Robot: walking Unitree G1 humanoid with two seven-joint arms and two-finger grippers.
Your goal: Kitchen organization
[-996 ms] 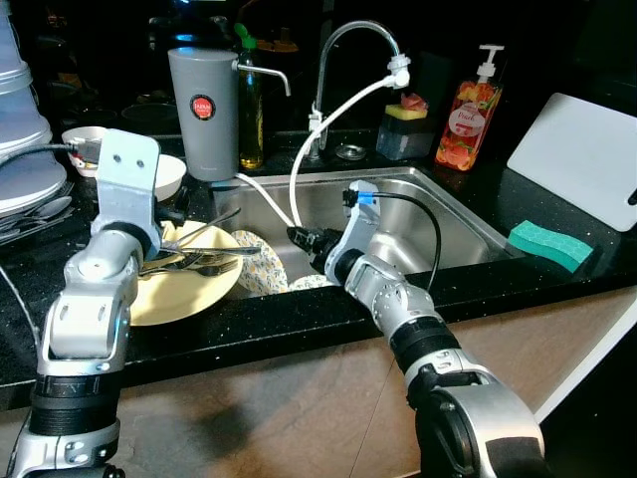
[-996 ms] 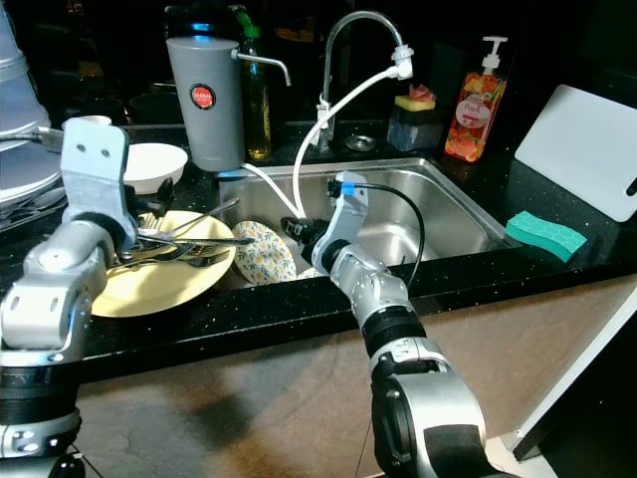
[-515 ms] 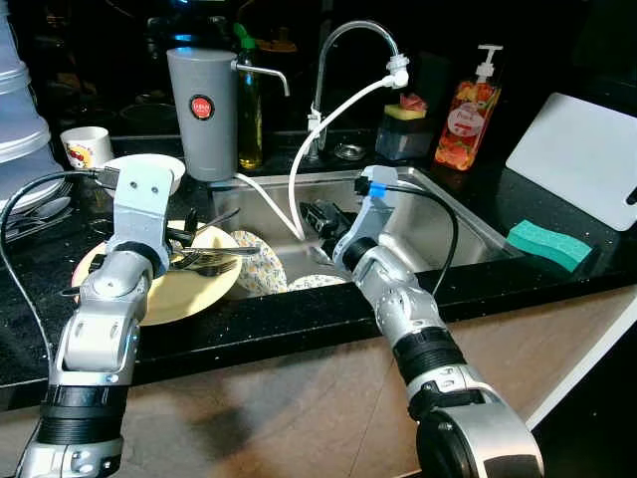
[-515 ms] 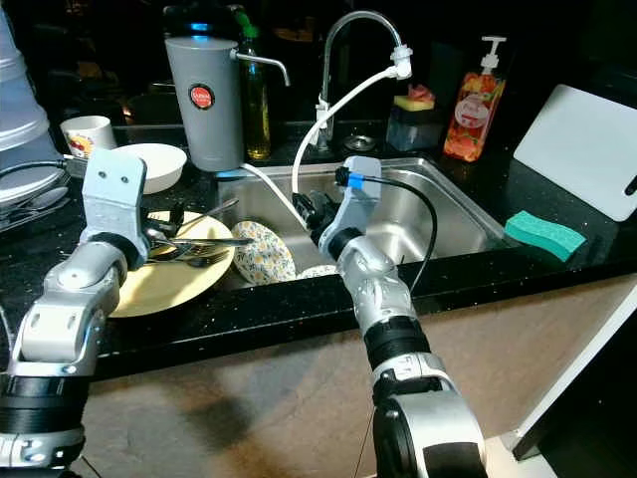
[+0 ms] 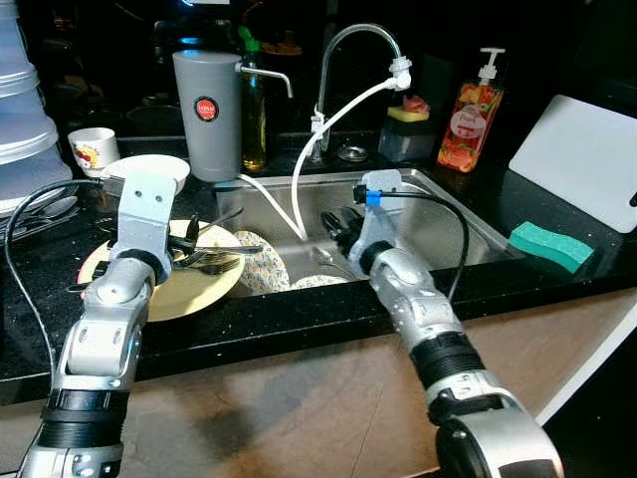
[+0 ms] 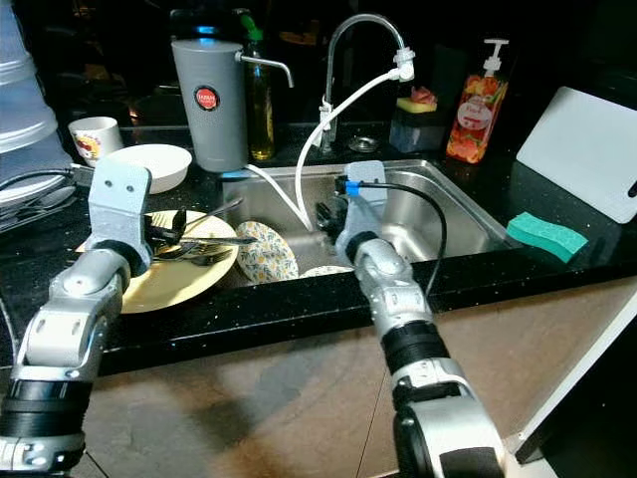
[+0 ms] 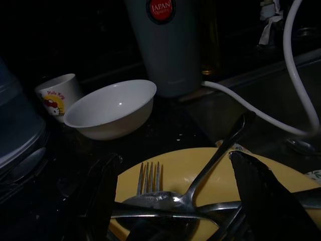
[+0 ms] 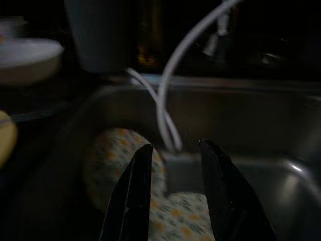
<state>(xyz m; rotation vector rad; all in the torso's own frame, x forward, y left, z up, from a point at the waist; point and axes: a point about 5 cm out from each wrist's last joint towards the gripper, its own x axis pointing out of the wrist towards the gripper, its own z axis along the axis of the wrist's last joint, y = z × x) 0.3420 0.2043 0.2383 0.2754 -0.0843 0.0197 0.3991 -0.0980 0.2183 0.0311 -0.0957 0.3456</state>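
The left pincer hung spread wide just above the round yellow plate on the black speckled surface, one finger at either side of the pile of steel forks and spoons heaped there, probably lined up to lift a piece. The plate sat close to the sink's left edge, with the white ceramic bowl and the small printed white cup behind it, so room for a backward move looked tight. The right pincer was held level above the stainless steel sink, its fingers parted a little and empty, pointing out over the flower-patterned plates leaning against the sink's left wall. The thin white hose from the tap dropped just ahead of those fingers and could snag. The basin's right half lay open.
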